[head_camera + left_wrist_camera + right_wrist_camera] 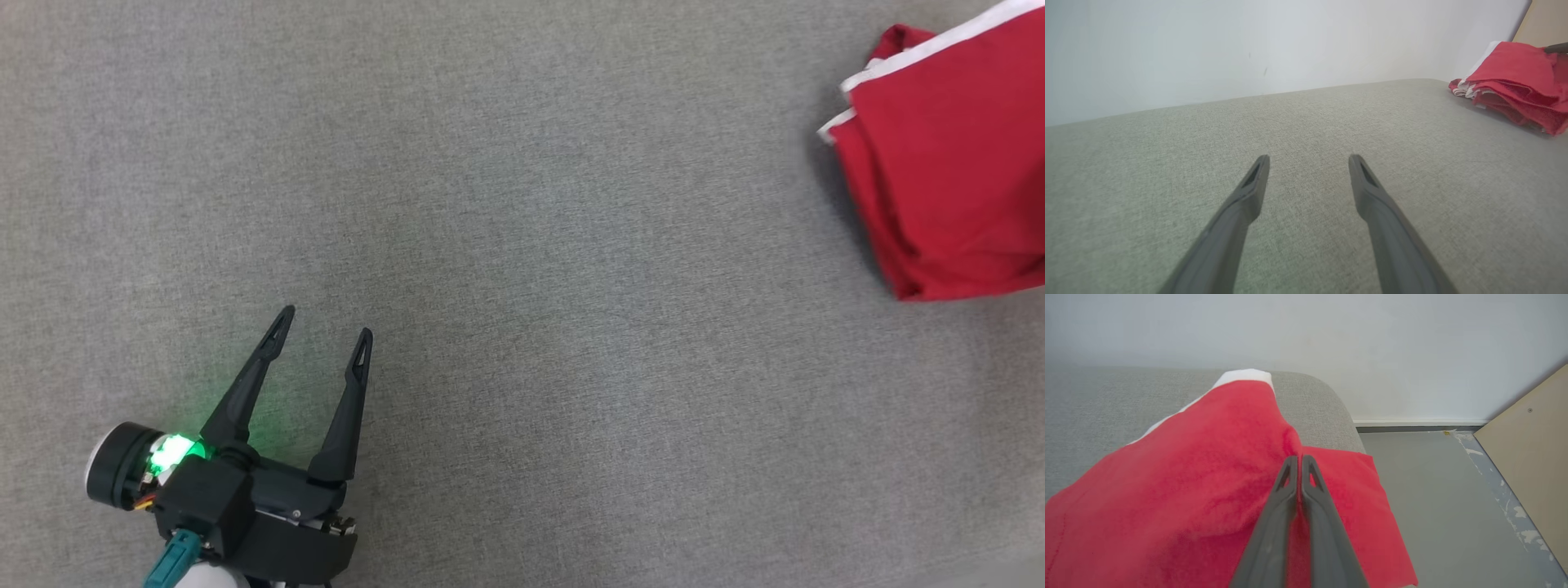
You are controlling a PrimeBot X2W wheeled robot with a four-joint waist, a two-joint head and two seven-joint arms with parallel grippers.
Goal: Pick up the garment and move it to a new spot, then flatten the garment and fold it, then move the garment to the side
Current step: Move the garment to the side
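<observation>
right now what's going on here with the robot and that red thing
The robot is handling a folded red garment with white trim, which lies at the far right of a grey fabric surface. Its right gripper is shut on a pinch of the cloth, near the surface's rounded corner, and part of the garment reaches past the edge there. The left gripper is open over bare fabric, well apart from the garment and holding nothing.

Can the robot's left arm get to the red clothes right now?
Probably, though far: nothing blocks the grey fabric surface between the open left end effector and the folded red white-trimmed garment.
</observation>
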